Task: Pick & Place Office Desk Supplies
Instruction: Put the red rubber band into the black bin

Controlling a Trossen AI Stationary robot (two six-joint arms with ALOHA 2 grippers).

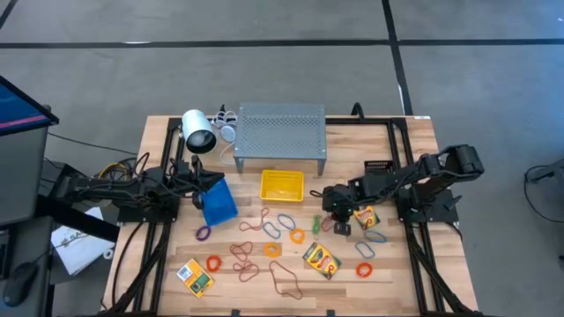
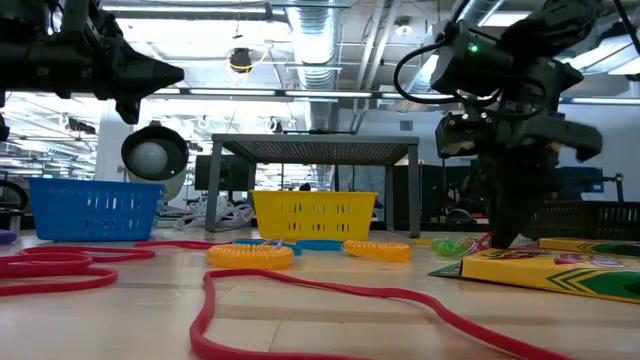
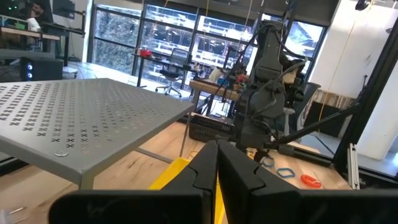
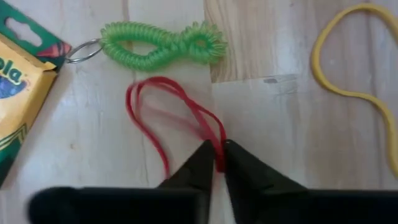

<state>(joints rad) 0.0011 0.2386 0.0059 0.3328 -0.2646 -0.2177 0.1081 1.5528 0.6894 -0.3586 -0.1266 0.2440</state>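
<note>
Pinching a red band (image 4: 163, 118) between closed jaws, the right gripper (image 4: 217, 163) begins work, left gripper (image 3: 216, 174) shut empty, while loops and crayon boxes (image 1: 321, 259) remain scattered.

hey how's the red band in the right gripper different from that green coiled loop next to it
The red band is a smooth thin strand; the green coiled loop is a thick springy spiral. The red band is pinched between the right gripper's closed fingers, while the green coiled loop lies free on the table. The green coiled loop carries a metal ring at one end; the red band has none. Both are loops.
</note>
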